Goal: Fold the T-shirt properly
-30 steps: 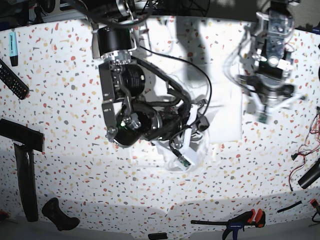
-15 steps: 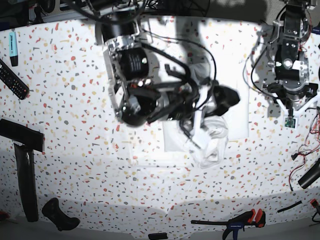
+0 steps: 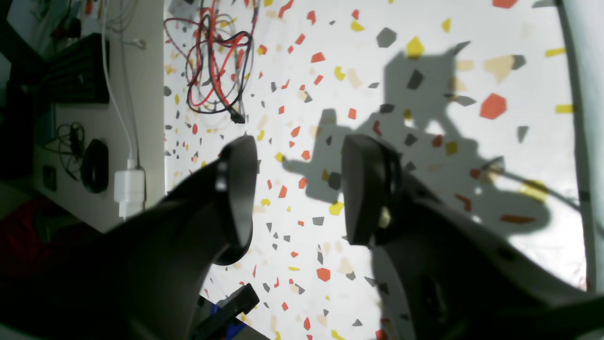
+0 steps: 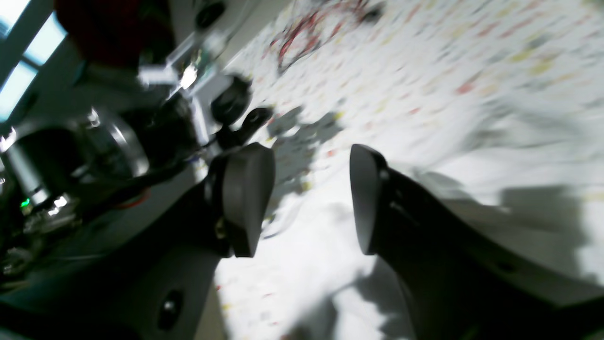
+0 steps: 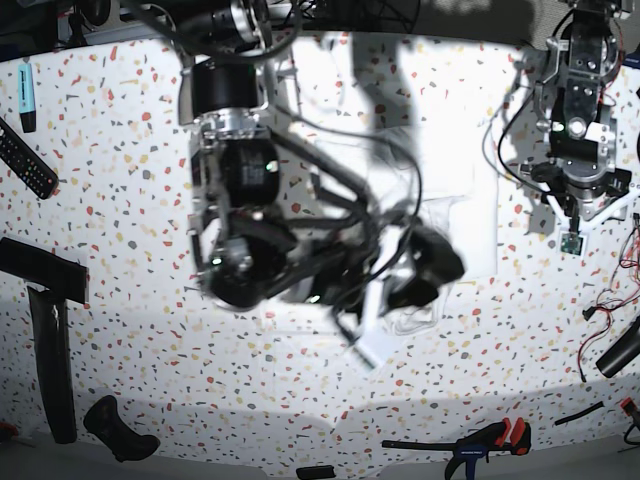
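The white T-shirt (image 5: 468, 232) lies in a partly folded rectangle at the table's middle, with a rumpled corner (image 5: 398, 322) at its near edge. My right gripper (image 5: 425, 275) is blurred with motion just above that corner. In the right wrist view this gripper (image 4: 306, 198) is open with nothing between its fingers, and blurred white cloth (image 4: 302, 283) lies below. My left gripper (image 5: 580, 205) hangs beyond the shirt's right edge. In the left wrist view it (image 3: 302, 189) stands open over bare speckled table.
A remote (image 5: 25, 160) and a blue marker (image 5: 27, 95) lie at the far left, with black bars (image 5: 50, 340) and a controller (image 5: 120, 430) below them. A clamp (image 5: 480, 440) sits at the front right. Red and black wires (image 3: 217, 61) and a white charger (image 3: 130, 191) lie near the left gripper.
My right gripper went from shut on the cloth to open, letting the corner drop, while its arm rose over the shirt. The left arm drew back, then held still.
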{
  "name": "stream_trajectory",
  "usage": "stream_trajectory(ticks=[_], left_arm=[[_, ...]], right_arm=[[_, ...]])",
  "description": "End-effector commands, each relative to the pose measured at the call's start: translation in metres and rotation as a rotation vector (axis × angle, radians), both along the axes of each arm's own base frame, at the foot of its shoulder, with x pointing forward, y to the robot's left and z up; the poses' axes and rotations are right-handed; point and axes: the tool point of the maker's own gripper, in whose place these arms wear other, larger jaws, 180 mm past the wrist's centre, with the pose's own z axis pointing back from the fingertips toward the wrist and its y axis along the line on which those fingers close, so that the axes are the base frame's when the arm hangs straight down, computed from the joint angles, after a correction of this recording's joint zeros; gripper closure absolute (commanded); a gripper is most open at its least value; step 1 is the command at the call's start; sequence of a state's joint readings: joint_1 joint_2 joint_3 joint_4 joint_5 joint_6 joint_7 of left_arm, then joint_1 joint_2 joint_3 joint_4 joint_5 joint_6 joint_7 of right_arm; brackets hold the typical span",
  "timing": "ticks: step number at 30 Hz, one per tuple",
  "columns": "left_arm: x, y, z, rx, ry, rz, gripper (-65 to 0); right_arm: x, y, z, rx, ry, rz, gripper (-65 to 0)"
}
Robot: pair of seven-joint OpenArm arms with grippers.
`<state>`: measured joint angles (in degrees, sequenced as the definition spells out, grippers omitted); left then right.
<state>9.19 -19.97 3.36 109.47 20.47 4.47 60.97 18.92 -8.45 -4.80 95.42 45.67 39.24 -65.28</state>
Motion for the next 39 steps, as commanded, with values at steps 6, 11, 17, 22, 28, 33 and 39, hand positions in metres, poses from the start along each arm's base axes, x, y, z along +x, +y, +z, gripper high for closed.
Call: stream_trajectory(ticks=[6, 11, 17, 22, 28, 33, 39], left_arm=[[0.008, -0.006, 0.008, -0.047, -0.045, -0.018, -28.1], [0.011, -0.017, 0.004, -0.118, -0.051, -0.047, -28.2], [0.011, -0.015, 0.006, -0.079, -0.042, -0.064, -28.1], [0.013, 0.012, 0.024, 0.092, -0.060, -0.050, -28.1], [0.013, 0.031, 0.035, 0.154, -0.057, -0.046, -28.1], [0.013, 0.041, 0.041, 0.190, -0.050, -0.046, -28.2], [0.013, 0.042, 0.042, 0.193, -0.052, -0.045, -28.2]], right_arm=[[0.043, -0.060, 0.003, -0.093, -0.030, -0.284, -29.7], [0.042, -0.065, -0.022, -0.119, 0.050, -0.305, -29.7], [0.034, -0.036, -0.071, -0.203, 0.131, -0.236, -29.7], [-0.013, 0.025, -0.104, -0.203, 0.275, 0.022, -29.7], [-0.089, 0.093, -0.078, -0.102, 0.288, 0.358, -29.7], [-0.123, 0.112, -0.081, -0.158, 0.252, 0.479, -29.7], [-0.124, 0.113, -0.080, -0.160, 0.248, 0.486, -29.7]])
